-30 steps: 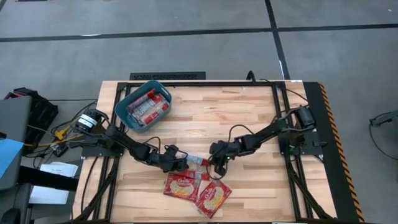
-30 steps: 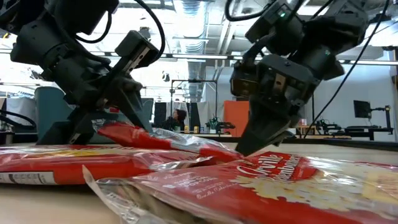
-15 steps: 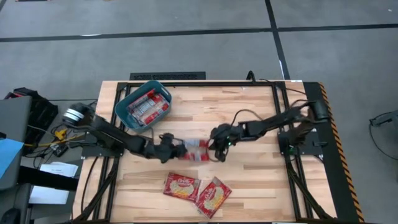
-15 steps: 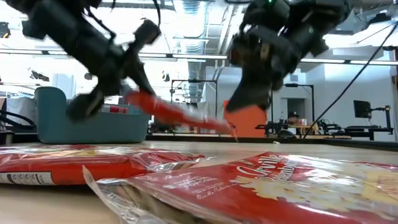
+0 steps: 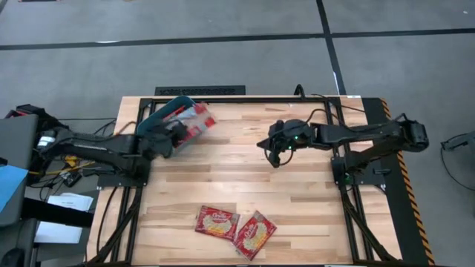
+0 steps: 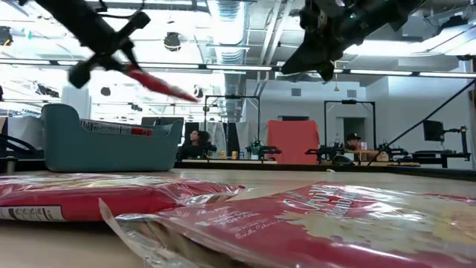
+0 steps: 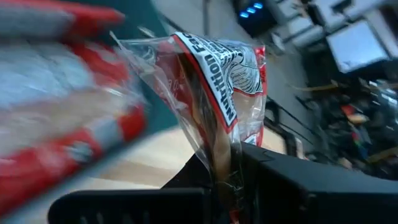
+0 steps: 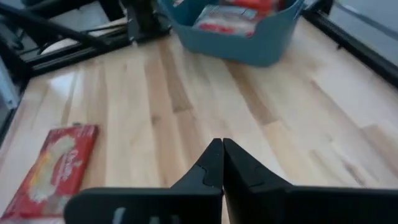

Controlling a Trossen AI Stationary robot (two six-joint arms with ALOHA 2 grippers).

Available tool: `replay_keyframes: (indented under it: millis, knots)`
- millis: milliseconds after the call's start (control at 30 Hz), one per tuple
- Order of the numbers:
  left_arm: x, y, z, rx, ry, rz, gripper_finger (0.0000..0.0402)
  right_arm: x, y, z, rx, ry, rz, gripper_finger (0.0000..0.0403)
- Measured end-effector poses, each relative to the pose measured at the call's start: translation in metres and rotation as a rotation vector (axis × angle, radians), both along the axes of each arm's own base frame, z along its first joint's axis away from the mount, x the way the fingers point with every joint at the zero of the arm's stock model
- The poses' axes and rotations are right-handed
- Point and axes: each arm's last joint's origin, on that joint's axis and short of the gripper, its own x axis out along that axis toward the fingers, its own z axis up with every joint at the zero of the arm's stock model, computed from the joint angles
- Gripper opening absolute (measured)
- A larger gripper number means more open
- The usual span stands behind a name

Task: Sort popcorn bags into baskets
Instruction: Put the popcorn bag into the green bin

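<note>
- The left gripper (image 5: 180, 127) is held above the teal bin (image 5: 152, 122), near the tabletop's far left corner, and its fingers (image 7: 186, 186) are clamped on one popcorn bag (image 5: 194, 121).
- In the left wrist view that held bag (image 7: 217, 93) is seen pinched by its clear plastic edge between the two dark fingers, the red packet standing up from the claw — its printed white panel is turned toward the camera.
- In the low view the same bag (image 6: 160, 83) is seen in the air, tilted, above the bin (image 6: 104, 149) and past its right-hand end, clear of the rim.
- Several red packets (image 5: 172, 131) are already lying inside the bin; they are also seen over its rim in the right wrist view (image 8: 233, 15).
- The right gripper (image 5: 274, 153) is held over the middle of the tabletop (image 5: 245, 178), toward the far edge and well apart from the bin; its fingers (image 8: 214, 163) are pressed together with nothing between them.
- Two more popcorn bags are left on the wood by the near edge — one (image 5: 216, 222) lying flat, the other (image 5: 255, 233) just beside it and overlapping its corner.
- One of these loose bags (image 8: 53, 165) is also seen in the right wrist view, well apart from the closed claw.
</note>
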Motion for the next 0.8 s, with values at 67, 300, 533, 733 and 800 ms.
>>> replay_keyframes:
  millis: [67, 300, 533, 733, 800]
  knots:
    - [-0.011, 0.007, 0.001, -0.014, 0.018, 0.040, 0.0006, -0.001, -0.003, -0.001, -0.008, 0.010, -0.009, 0.0022]
    - [-0.027, 0.023, -0.011, -0.176, 0.075, 0.127, 0.0006, -0.001, -0.008, -0.009, -0.010, 0.073, -0.021, 0.0038]
    - [-0.028, 0.028, -0.029, -0.297, 0.038, 0.207, 0.0006, 0.000, -0.009, -0.007, -0.070, 0.063, -0.014, 0.0023]
    - [-0.032, 0.034, -0.037, -0.293, 0.043, 0.279, 0.0022, -0.001, -0.013, -0.007, -0.073, 0.062, -0.026, 0.0018]
    - [-0.033, 0.037, -0.037, -0.292, 0.043, 0.298, 0.0039, -0.001, -0.013, -0.007, -0.073, 0.062, -0.027, 0.0025]
